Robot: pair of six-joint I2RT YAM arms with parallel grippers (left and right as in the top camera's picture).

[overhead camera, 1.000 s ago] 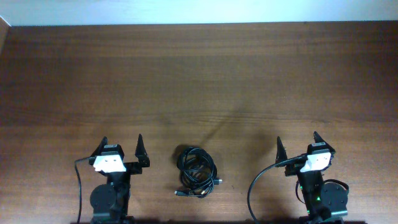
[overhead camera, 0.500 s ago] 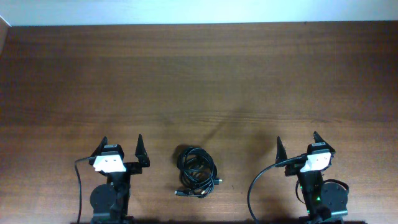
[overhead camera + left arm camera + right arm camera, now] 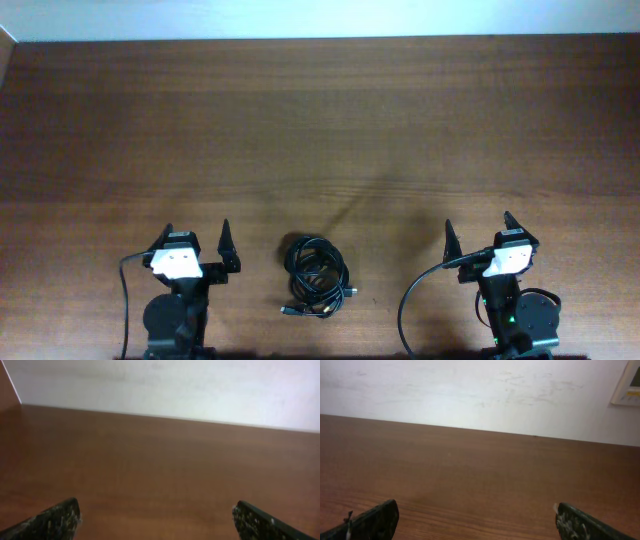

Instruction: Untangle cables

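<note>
Cables (image 3: 318, 277) lie bundled by the near edge of the table (image 3: 320, 120); both jaws gape, released.

Black left claw (image 3: 196, 224) and right claw (image 3: 477, 219), white wrist blocks (image 3: 176, 262), looping black wires (image 3: 404, 300).

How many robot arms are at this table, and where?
2. The left arm is at the near edge, left of the cables; the right arm at the same edge, right of them. None seems hidden.
</note>
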